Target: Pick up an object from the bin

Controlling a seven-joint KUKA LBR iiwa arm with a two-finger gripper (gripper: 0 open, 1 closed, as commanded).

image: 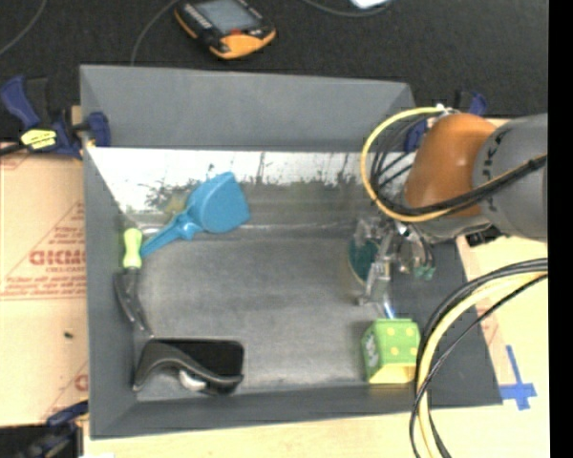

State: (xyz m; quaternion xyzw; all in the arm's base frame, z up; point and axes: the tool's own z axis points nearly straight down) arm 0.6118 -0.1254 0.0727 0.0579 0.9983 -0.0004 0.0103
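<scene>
My gripper (375,273) is down in the right part of the bin, near the right wall. A small teal see-through thing (361,256) sits right against its left side; whether it is gripped cannot be made out. Just below the gripper stands a green and yellow foam cube (392,349) with dots like a die, and a thin light-blue bit (388,306) shows between cube and gripper.
A blue scoop (205,213) lies at the back left. A tool with a yellow-green handle (131,256) rests along the left wall, and a black curved thing (191,363) fills the front left corner. The arm's orange cover and cables hang over the right rim.
</scene>
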